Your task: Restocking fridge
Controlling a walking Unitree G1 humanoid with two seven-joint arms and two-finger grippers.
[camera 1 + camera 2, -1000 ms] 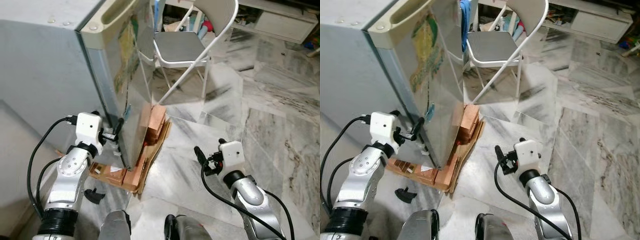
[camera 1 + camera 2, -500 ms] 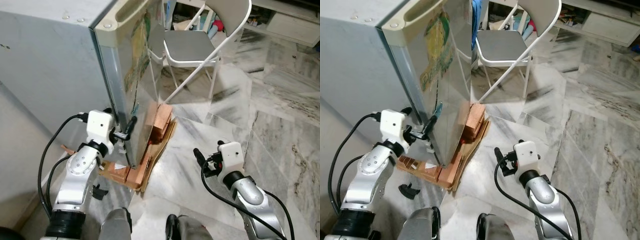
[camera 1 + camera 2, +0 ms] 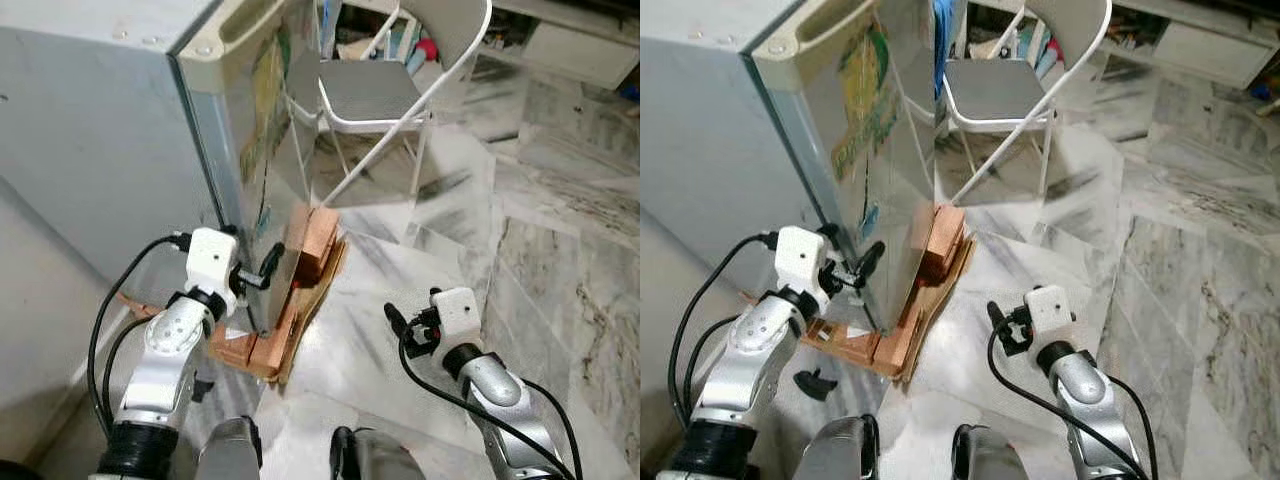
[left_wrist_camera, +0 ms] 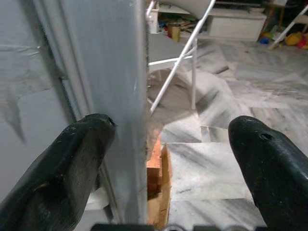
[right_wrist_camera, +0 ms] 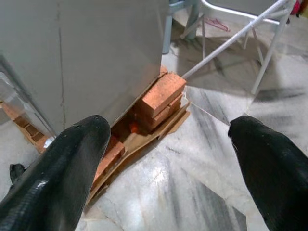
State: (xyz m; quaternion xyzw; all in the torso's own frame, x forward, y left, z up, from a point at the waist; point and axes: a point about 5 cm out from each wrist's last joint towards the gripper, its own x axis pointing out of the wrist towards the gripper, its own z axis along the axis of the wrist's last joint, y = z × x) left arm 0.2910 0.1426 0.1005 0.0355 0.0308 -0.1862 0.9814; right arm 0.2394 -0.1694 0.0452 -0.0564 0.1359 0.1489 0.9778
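Observation:
The grey fridge (image 3: 110,150) stands at my left on bricks, its stickered door (image 3: 268,120) turned towards the chair. My left gripper (image 3: 262,272) is at the door's lower free edge. In the left wrist view that door edge (image 4: 137,110) runs between the two spread fingers (image 4: 72,163), so the gripper (image 4: 173,159) is open and holds nothing. My right gripper (image 3: 395,322) hangs open low over the marble floor, right of the fridge, with nothing in it.
Orange bricks (image 3: 315,240) and flattened cardboard (image 3: 300,320) lie under and beside the fridge base. A white folding chair (image 3: 375,90) stands just beyond the door. A small black part (image 3: 812,383) lies on the floor by my left side. Marble floor (image 3: 560,250) opens to the right.
The camera has shifted a little. My left gripper has moved a little to the right so its fingers now straddle the door's edge. The right gripper has hardly moved.

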